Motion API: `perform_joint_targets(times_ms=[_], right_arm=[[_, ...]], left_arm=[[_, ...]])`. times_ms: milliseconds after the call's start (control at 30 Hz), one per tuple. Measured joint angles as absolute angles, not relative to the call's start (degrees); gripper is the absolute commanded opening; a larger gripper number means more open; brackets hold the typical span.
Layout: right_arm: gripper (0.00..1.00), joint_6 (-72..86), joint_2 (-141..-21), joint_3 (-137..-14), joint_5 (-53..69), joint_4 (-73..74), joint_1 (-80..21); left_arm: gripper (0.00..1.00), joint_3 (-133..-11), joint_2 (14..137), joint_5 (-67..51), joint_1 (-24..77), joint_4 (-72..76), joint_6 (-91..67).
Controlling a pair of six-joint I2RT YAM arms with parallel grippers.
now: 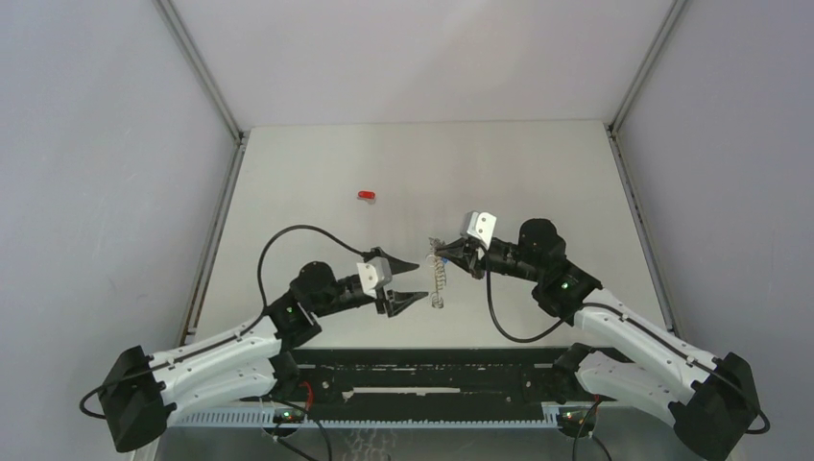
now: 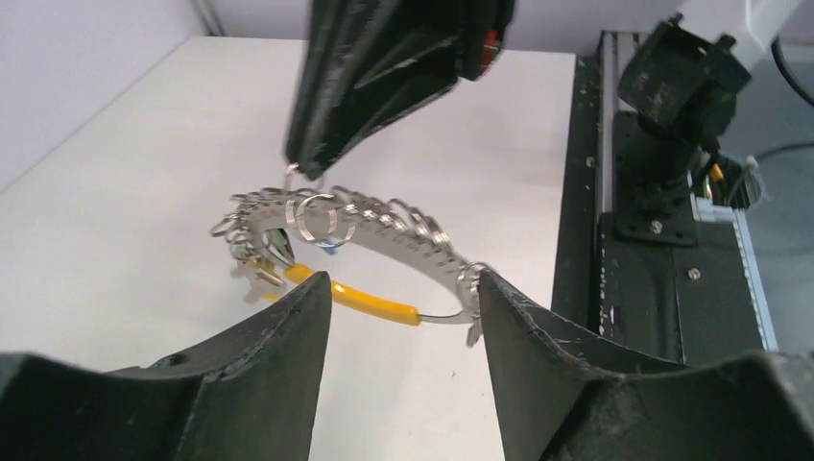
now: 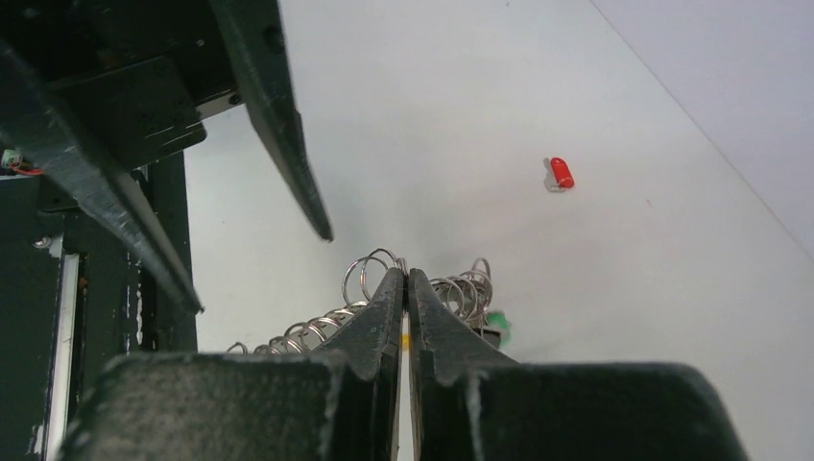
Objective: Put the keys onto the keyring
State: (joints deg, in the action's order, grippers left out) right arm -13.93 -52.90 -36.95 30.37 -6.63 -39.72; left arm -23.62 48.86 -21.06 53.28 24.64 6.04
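Observation:
The keyring (image 1: 441,274) is a big wire hoop strung with several small split rings, part of it sleeved in yellow (image 2: 370,300). My right gripper (image 3: 406,274) is shut on the keyring (image 3: 461,293) at its top and holds it high over the table. A green key (image 3: 496,325) and a blue key (image 2: 329,247) hang on the keyring (image 2: 355,230). My left gripper (image 2: 403,279) is open, its fingertips just left of the keyring and holding nothing. One red key (image 1: 366,194) lies alone on the table, well beyond both grippers.
The white table (image 1: 422,163) is walled by grey panels on the left, right and back. A black rail (image 1: 422,384) with the arm bases runs along the near edge. The right arm's cable (image 1: 509,331) loops over the table.

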Motion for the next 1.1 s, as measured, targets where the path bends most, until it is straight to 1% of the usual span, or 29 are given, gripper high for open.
perform_joint_targets(times_ms=[267,400,600,833,933,1100], right_arm=[[0.00,-13.96,-52.82,-36.95,31.18,-6.57,-39.79],[0.00,-13.96,-52.82,-36.95,31.14,-6.57,-39.90],[0.00,-13.98,-52.82,-36.95,30.70,-6.57,-40.62],[0.00,-14.04,-52.82,-36.95,30.35,-6.55,-41.36],[0.00,-14.11,-52.82,-36.95,30.13,-6.55,-41.41],[0.00,-14.13,-52.82,-36.95,30.02,-6.52,-41.45]], left_arm=[[0.69,-22.31,48.31,-22.44,47.57,31.46,-1.28],[0.66,-22.37,49.28,-24.27,47.44,33.30,-2.59],[0.48,-22.70,53.17,-24.75,47.44,33.82,-3.99],[0.38,-25.26,56.77,-24.51,47.44,33.85,-5.15],[0.32,-26.00,57.17,-24.29,47.44,33.93,-5.45],[0.15,-26.76,57.80,-24.29,47.44,34.20,-5.48]])
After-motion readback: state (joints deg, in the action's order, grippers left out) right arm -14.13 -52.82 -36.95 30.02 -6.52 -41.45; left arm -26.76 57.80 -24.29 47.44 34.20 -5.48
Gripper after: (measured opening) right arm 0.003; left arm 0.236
